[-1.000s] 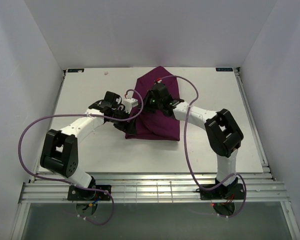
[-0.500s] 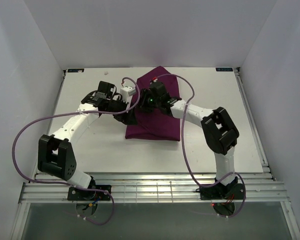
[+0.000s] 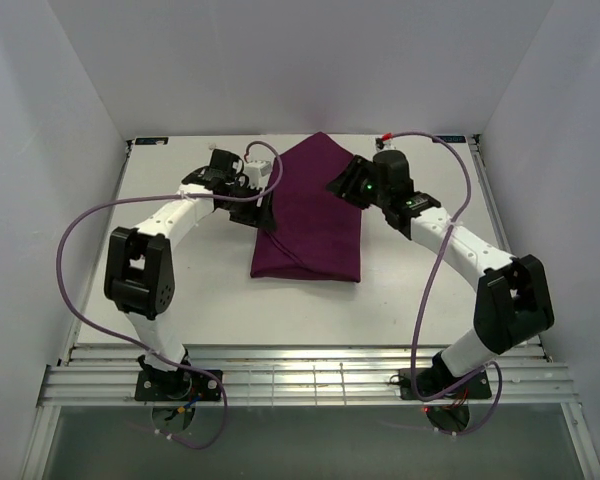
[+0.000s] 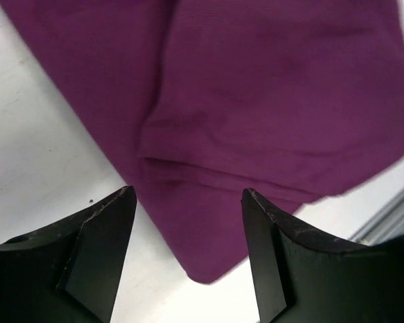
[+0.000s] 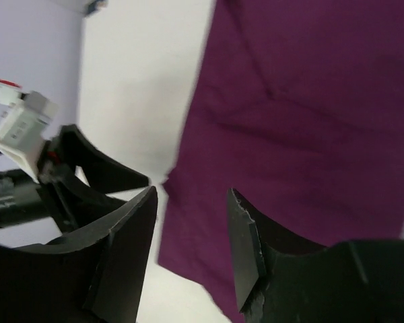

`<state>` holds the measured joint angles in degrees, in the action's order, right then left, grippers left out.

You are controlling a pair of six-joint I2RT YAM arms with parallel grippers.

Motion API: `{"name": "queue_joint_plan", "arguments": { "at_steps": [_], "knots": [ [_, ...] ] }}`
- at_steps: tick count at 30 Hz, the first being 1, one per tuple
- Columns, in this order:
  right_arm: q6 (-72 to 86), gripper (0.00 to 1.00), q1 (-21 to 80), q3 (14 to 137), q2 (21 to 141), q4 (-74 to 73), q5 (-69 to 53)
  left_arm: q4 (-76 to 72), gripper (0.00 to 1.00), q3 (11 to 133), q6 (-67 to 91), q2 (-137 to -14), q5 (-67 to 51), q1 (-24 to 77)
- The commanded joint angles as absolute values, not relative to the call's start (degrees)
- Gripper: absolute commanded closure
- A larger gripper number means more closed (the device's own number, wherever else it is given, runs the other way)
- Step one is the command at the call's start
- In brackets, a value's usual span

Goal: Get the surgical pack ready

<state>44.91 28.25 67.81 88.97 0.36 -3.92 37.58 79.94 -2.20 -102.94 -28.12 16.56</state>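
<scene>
At the near edge of the white counter (image 3: 190, 300), beyond a strip of ribbed metal rail (image 3: 310, 380), the two arm bases stand side by side, each trailing a loop of purple cable (image 3: 65, 260). From there the left arm (image 3: 135, 275) and the right arm (image 3: 510, 300) bend outward and then reach in toward the middle. Between them lies the surgical pack (image 3: 315, 225), a deep-purple cloth folded into a long bundle that rests flat at the counter's centre. Its near edge is straight, and overlapping flaps run away to a point at the far side. The left tool (image 3: 266, 208) hovers at the bundle's left edge. In its wrist view the left tool (image 4: 188, 249) stands released, its two dark fingers (image 4: 97, 249) wide apart with nothing between them and the pack's near corner (image 4: 256, 101) below. Farther back, the right tool (image 3: 340, 186) hangs over the right flank of the cloth, near its far half. Its wrist view shows the right tool (image 5: 188, 249) likewise released and holding nothing, with the purple folds (image 5: 310, 121) beneath it and the left tool (image 5: 74, 175) visible across the pack. Plain white walls (image 3: 300, 60) close in the far end.
</scene>
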Motion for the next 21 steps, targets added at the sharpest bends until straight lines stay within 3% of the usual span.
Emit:
{"name": "queue_joint_plan", "arguments": {
  "at_steps": [1,13,21],
  "knots": [
    [37.29,0.48,25.85,65.66,86.4,-5.78,-3.77,36.74,0.25,82.62,-0.44,-104.15,-23.64,16.0],
    [33.49,0.4,17.93,51.69,80.6,-11.95,-9.22,34.37,0.23,75.86,-0.44,-104.6,-25.31,14.68],
    [30.32,0.36,16.53,50.27,84.72,-12.92,-12.39,32.87,0.21,71.11,-0.44,-102.83,-27.69,14.5]
  ]
}}
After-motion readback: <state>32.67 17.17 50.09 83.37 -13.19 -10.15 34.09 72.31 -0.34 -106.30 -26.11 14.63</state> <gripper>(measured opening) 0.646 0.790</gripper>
